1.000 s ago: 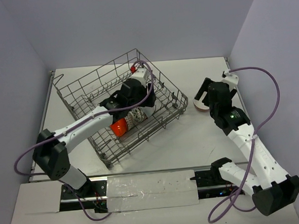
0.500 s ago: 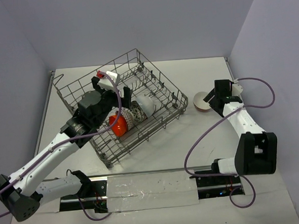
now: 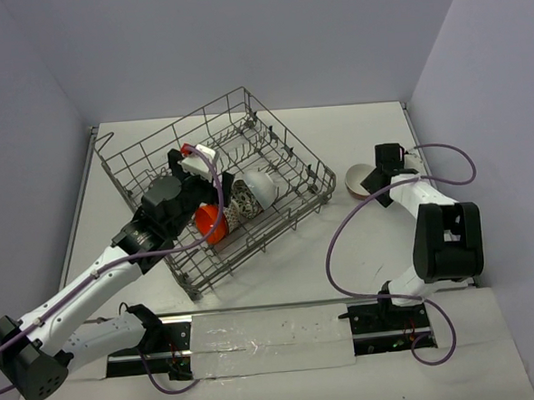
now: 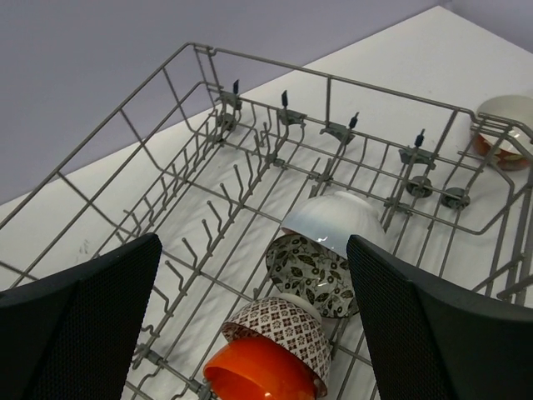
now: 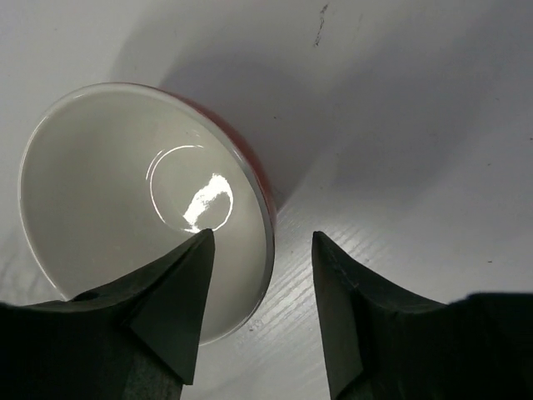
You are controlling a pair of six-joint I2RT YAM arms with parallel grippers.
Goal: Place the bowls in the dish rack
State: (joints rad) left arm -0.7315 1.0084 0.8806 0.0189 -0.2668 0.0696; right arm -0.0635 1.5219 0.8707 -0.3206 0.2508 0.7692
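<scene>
The grey wire dish rack (image 3: 130, 181) stands left of centre. Four of the bowls lean on their sides among its tines: an orange-red one (image 3: 212, 223), a brown-patterned one, a leaf-patterned one (image 3: 243, 201) and a white one. In the left wrist view the orange-red bowl (image 4: 258, 375) and the patterned bowls (image 4: 312, 271) lie just ahead of my open, empty left gripper (image 4: 252, 250). It hovers above the rack (image 4: 275, 67). The fifth bowl (image 3: 356, 178), white inside and red outside, stands on the table to the rack's right. My right gripper (image 5: 262, 235) straddles this bowl's (image 5: 125, 183) rim, one finger inside and one outside, with a gap still showing.
The rack's upright tines and high wire walls stand below my left gripper (image 3: 194, 200). A purple cable (image 3: 337, 241) loops over the white table beside the right arm. The right wall runs close behind my right gripper (image 3: 372, 181).
My left gripper let go of the white bowl, opened wide and drew back to the left. My right gripper came down over the red-and-white bowl's rim and its jaws narrowed.
</scene>
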